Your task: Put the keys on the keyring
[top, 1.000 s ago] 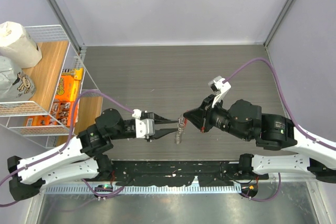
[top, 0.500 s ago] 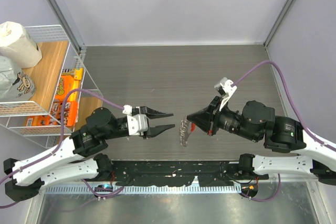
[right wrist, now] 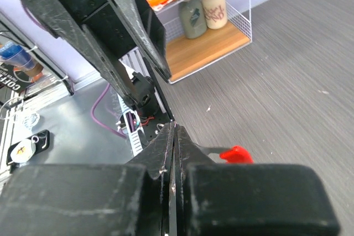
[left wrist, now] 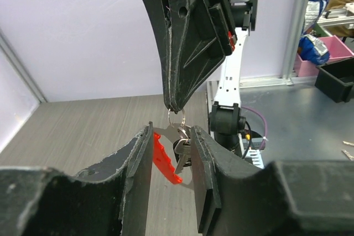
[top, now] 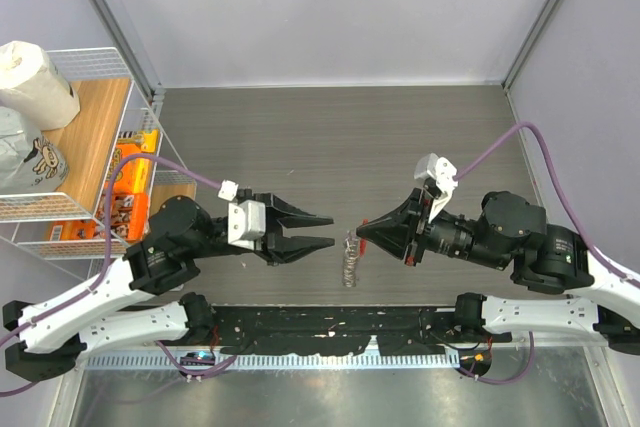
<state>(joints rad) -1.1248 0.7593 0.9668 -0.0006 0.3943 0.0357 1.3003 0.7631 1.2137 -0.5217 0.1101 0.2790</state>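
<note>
Left wrist view showed the right gripper pinched shut on the keyring, which hung in mid-air with the keys seemingly threaded on already. The left gripper gaped empty just left of it; little seemed left to do.

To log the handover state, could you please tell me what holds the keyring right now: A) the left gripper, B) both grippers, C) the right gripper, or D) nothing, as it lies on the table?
C: the right gripper is shut on the keyring, which dangles from its tip, while the left gripper stands open and grips nothing.
</note>
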